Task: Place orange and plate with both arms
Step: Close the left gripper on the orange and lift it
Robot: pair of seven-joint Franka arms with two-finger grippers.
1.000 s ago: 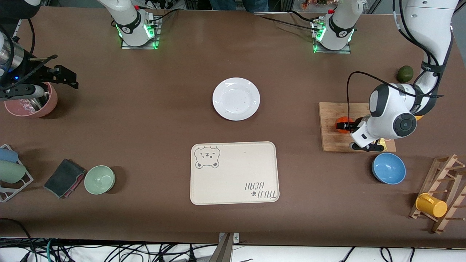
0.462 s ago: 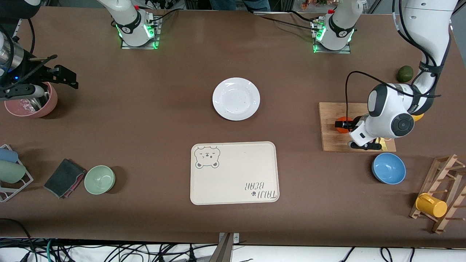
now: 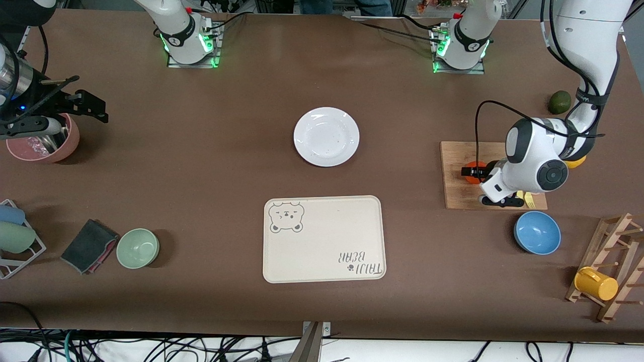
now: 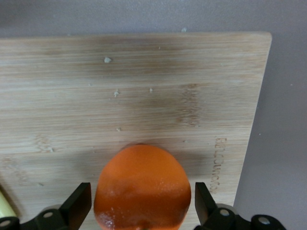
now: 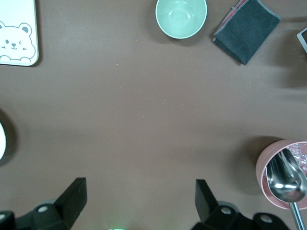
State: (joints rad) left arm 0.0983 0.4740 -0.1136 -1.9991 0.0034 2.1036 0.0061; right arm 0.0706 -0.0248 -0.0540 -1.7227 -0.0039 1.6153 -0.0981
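The orange (image 3: pixel 470 169) sits on a wooden cutting board (image 3: pixel 455 196) near the left arm's end of the table. My left gripper (image 3: pixel 477 177) is down at the orange and open. In the left wrist view its jaws stand on either side of the orange (image 4: pixel 142 187) with small gaps, above the board (image 4: pixel 144 86). The white plate (image 3: pixel 326 136) lies at mid-table, empty. My right gripper (image 3: pixel 85 106) is open and empty beside a pink bowl (image 3: pixel 43 143) at the right arm's end, where that arm waits; its wrist view (image 5: pixel 139 201) shows bare table between the jaws.
A cream bear-print tray (image 3: pixel 322 239) lies nearer the front camera than the plate. A blue bowl (image 3: pixel 537 232), an avocado (image 3: pixel 559 102) and a partly hidden yellow fruit (image 3: pixel 576 162) surround the board. A rack with a yellow mug (image 3: pixel 596 284), a green bowl (image 3: pixel 137 248) and a cloth (image 3: pixel 89 245) lie along the near edge.
The left arm's wrist has shifted slightly toward the orange, settling the open gripper closer around it. The right arm, plate and orange have not moved.
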